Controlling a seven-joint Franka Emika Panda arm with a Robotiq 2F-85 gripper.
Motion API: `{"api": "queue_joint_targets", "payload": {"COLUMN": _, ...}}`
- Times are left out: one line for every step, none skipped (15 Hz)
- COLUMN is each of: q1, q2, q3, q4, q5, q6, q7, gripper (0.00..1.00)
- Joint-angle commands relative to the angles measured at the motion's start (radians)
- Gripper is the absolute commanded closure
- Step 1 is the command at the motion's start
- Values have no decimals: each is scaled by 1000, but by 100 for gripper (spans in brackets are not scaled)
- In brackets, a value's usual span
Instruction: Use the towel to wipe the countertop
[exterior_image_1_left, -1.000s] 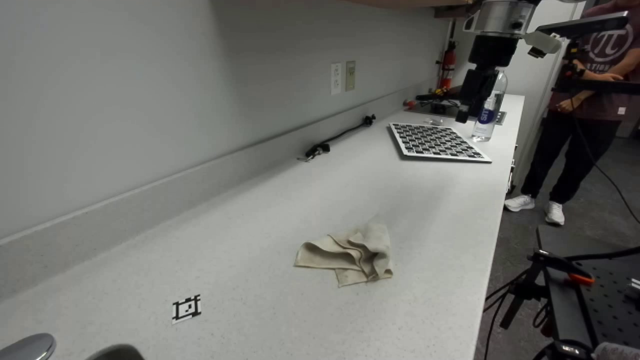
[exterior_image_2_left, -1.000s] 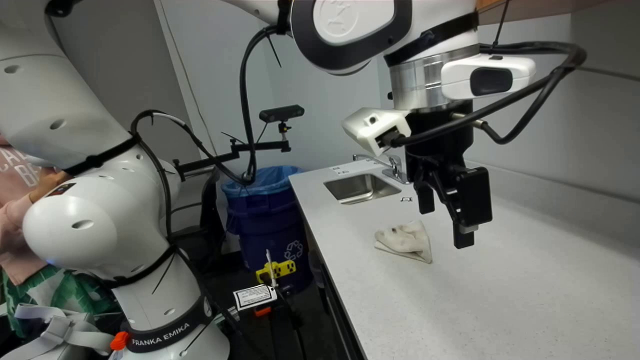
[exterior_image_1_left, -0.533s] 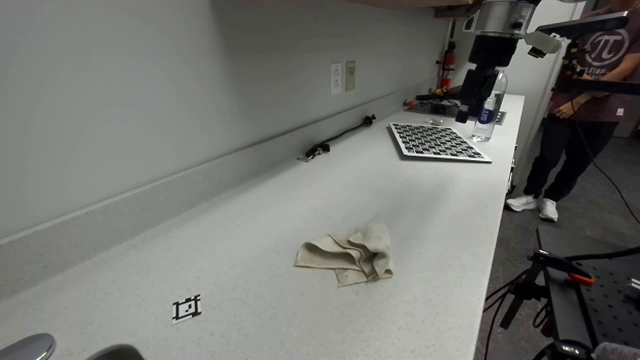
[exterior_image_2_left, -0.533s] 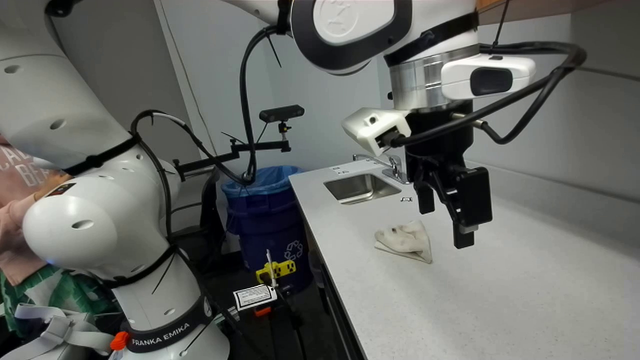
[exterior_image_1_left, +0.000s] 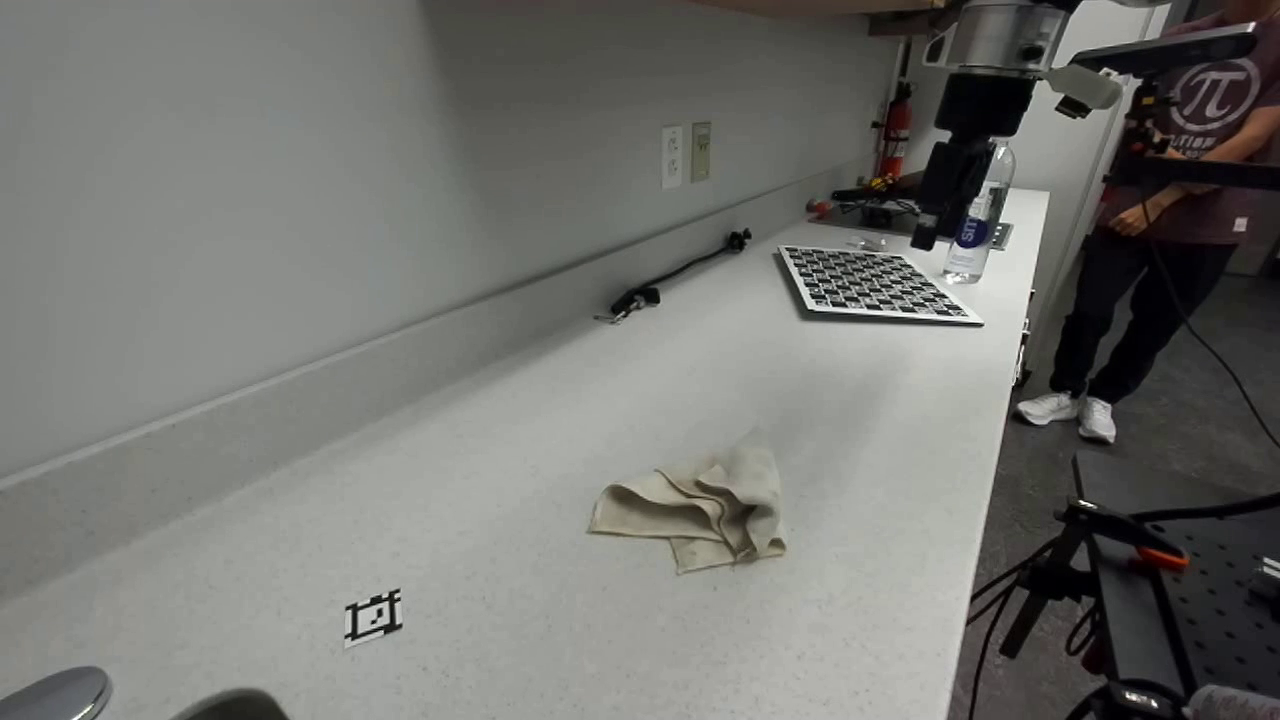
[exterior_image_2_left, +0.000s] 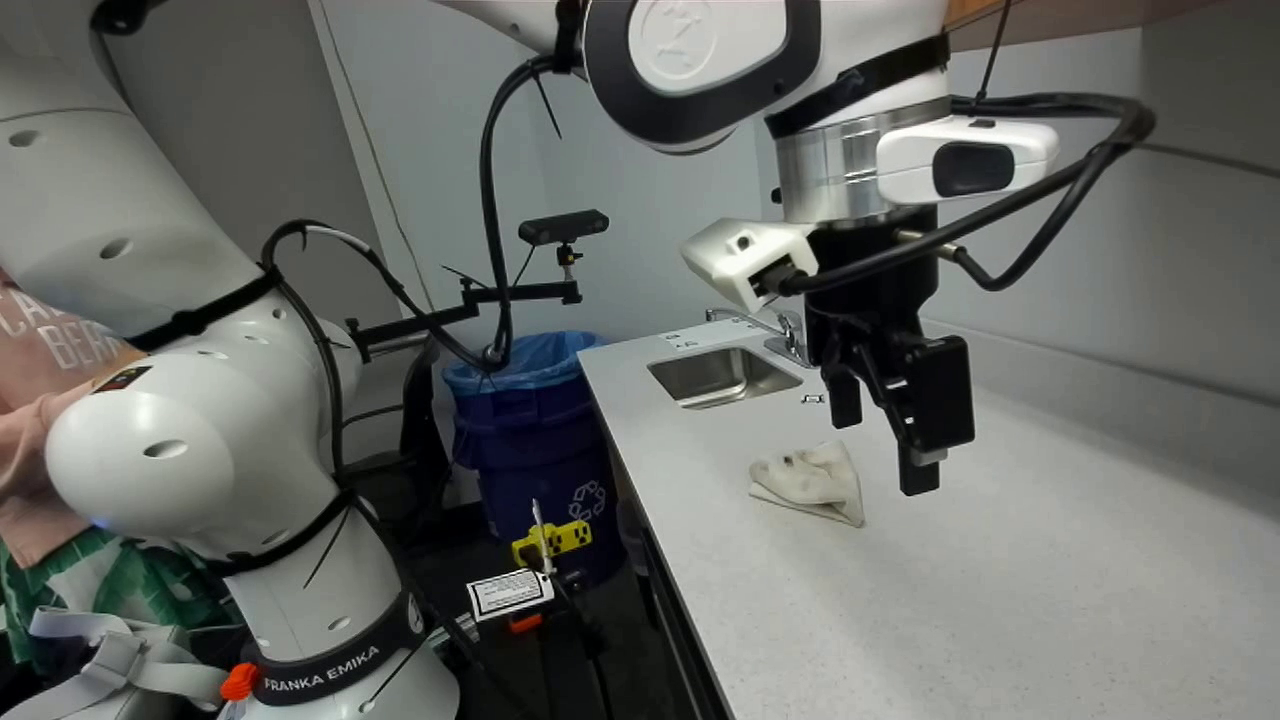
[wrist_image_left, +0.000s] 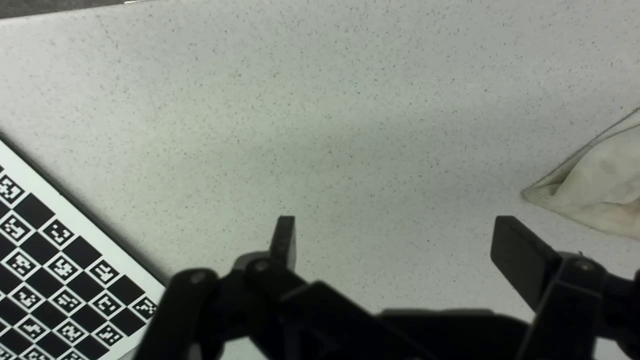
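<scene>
You have one gripper (wrist_image_left: 395, 240) above the one pale, speckled countertop (exterior_image_1_left: 520, 590), with two black fingers (wrist_image_left: 525, 255) spread wide and holding nothing. Your one towel (exterior_image_1_left: 700, 510), beige cloth in rumpled folds, lies on that surface, apart from one flat checkered board (exterior_image_1_left: 875, 285), one clear, blue-labelled bottle (exterior_image_1_left: 975, 240) and one rectangular metal sink (exterior_image_2_left: 725, 378).

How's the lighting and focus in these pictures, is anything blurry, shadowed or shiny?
Wrist view: the gripper is dark and out of focus, while the countertop and checkered calibration board look sharper; in an exterior view, a soft shadow darkens part of the wall, and shading marks the folds of the towel; in an exterior view, the metal sink shows uneven reflections.
</scene>
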Motion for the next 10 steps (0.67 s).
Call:
{"api": "queue_joint_targets", "payload": {"q1": 0, "q2": -9, "q3": 24, "q4": -25, "q5": 10, "q6": -15, "q7": -16, "gripper": 0}}
{"api": "queue_joint_targets", "payload": {"q1": 4, "q2": -10, "q3": 30, "q4": -34, "q5": 13, "q6": -15, "q7": -19, "gripper": 0}}
{"api": "queue_joint_targets", "payload": {"q1": 9, "q2": -9, "q3": 36, "q4": -42, "q5": 17, "q6": -16, "q7": -22, "gripper": 0}}
{"api": "queue_joint_targets", "payload": {"q1": 17, "q2": -8, "q3": 45, "q4": -51, "q5": 20, "q6": -15, "q7": -21, "gripper": 0}}
{"api": "queue_joint_targets", "payload": {"q1": 25, "q2": -6, "q3": 54, "q4": -60, "q5": 23, "q6": -12, "q7": -22, "gripper": 0}}
{"api": "queue_joint_targets", "payload": {"q1": 36, "q2": -4, "q3": 65, "q4": -70, "q5": 31, "q6": -5, "q7": -24, "gripper": 0}}
{"api": "queue_joint_targets", "payload": {"q1": 47, "q2": -2, "q3": 75, "q4": -77, "q5": 38, "q6": 1, "q7": -26, "gripper": 0}}
{"api": "queue_joint_targets", "payload": {"q1": 62, "q2": 2, "q3": 85, "q4": -84, "q5": 51, "q6": 9, "q7": -29, "gripper": 0}}
{"api": "queue_joint_targets", "payload": {"q1": 79, "q2": 8, "q3": 96, "q4": -89, "q5": 70, "q6": 16, "q7": -32, "gripper": 0}}
{"api": "queue_joint_targets", "payload": {"q1": 98, "q2": 13, "q3": 110, "q4": -92, "q5": 92, "q6": 27, "q7": -30, "gripper": 0}}
